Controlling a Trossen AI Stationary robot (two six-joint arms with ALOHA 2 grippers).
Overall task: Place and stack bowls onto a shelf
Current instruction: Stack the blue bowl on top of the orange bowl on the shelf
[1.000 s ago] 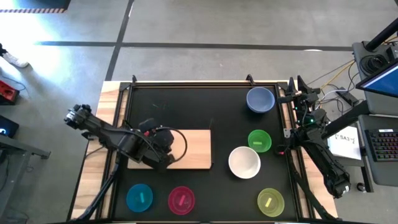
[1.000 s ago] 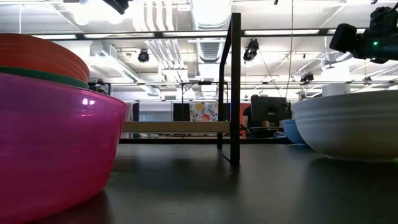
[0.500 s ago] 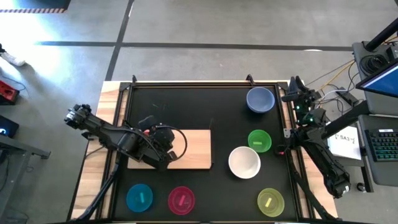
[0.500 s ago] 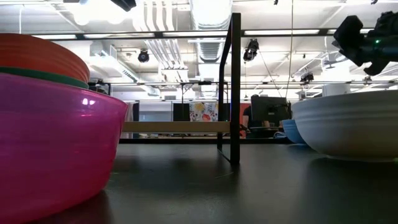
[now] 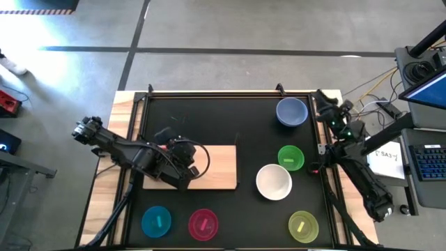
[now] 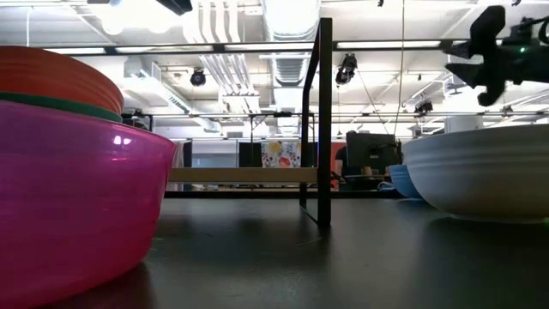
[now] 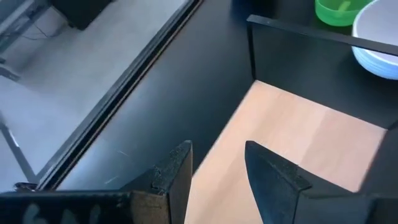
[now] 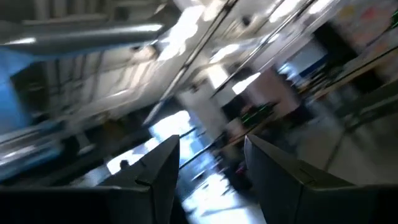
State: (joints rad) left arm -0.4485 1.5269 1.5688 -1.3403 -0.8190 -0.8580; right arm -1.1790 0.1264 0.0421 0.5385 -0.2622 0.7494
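Note:
The shelf (image 5: 216,167) is a pale wooden board raised on black posts (image 6: 324,120). A red bowl (image 6: 51,73) sits nested in a dark green bowl (image 6: 51,103) at the shelf's left end, mostly hidden under my left arm in the high view. My left gripper (image 7: 214,168) (image 5: 178,164) hovers open over the shelf (image 7: 298,137). On the table stand the blue (image 5: 291,111), green (image 5: 290,157), white (image 5: 274,182), yellow-green (image 5: 303,226), cyan (image 5: 156,222) and magenta (image 5: 203,224) bowls. My right gripper (image 5: 323,103) (image 8: 211,168) is open, raised by the blue bowl's right side.
A black frame rail (image 5: 230,93) runs around the tabletop's far and side edges. Free black table lies between the shelf and the far edge (image 5: 209,118). The cyan bowl (image 6: 480,176) and magenta bowl (image 6: 77,197) stand close to the near edge.
My right gripper has moved toward the table's far edge and left, closing on the blue bowl, and has turned as it went; its wrist view is blurred. My left arm has stayed over the shelf's left end. No bowl has moved.

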